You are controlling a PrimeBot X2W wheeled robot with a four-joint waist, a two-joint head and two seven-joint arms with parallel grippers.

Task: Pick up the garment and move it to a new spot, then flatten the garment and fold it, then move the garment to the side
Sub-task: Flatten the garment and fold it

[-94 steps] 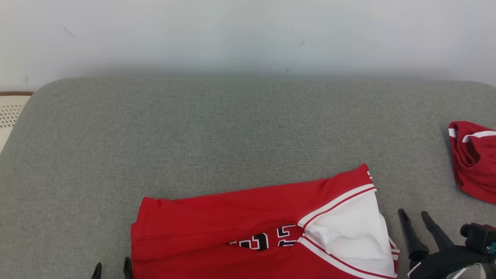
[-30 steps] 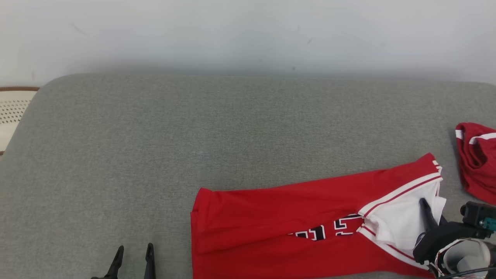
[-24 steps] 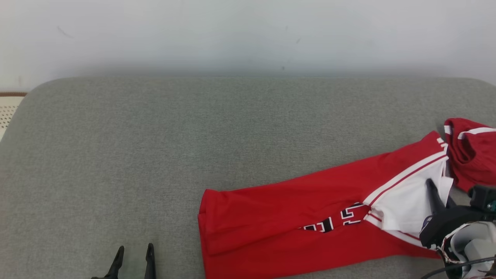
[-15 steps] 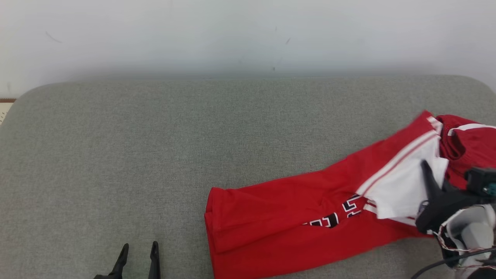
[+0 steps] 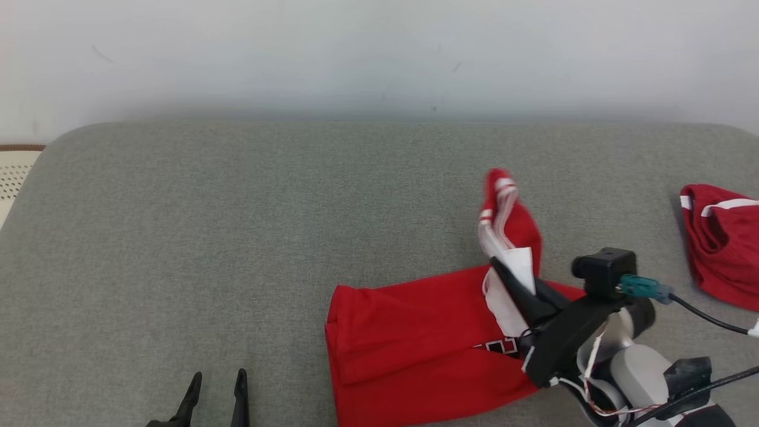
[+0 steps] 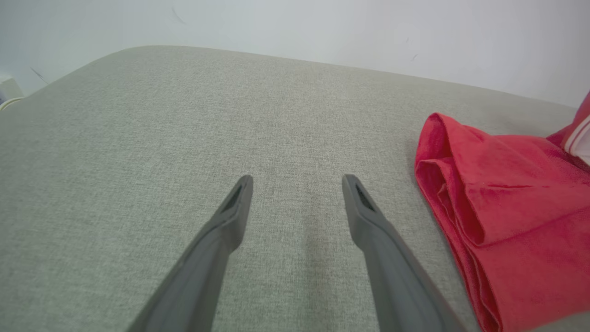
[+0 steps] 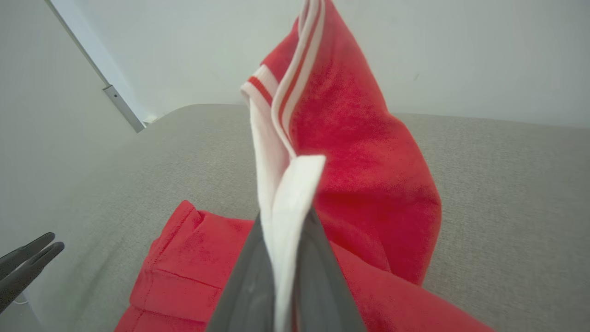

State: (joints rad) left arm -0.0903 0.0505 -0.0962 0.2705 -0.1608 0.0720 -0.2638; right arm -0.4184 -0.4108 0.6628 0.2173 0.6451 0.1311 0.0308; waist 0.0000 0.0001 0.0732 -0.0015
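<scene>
The garment is a red jersey with white trim and black lettering, lying folded on the grey cushion. My right gripper is shut on its white-lined end and holds that end lifted above the rest. In the right wrist view the red and white cloth stands up from between the closed fingers. My left gripper rests open at the lower left, apart from the garment. In the left wrist view its two fingers spread over bare cushion, with the garment's folded edge to the right.
A second red garment with white stripes lies at the cushion's right edge. A pale perforated object sits beyond the left edge. A white wall backs the cushion. A cable runs from my right wrist.
My right gripper has swung left and lifted the garment's white-lined end, pulling it away from the second red garment and folding it back over the body. The left gripper stays put.
</scene>
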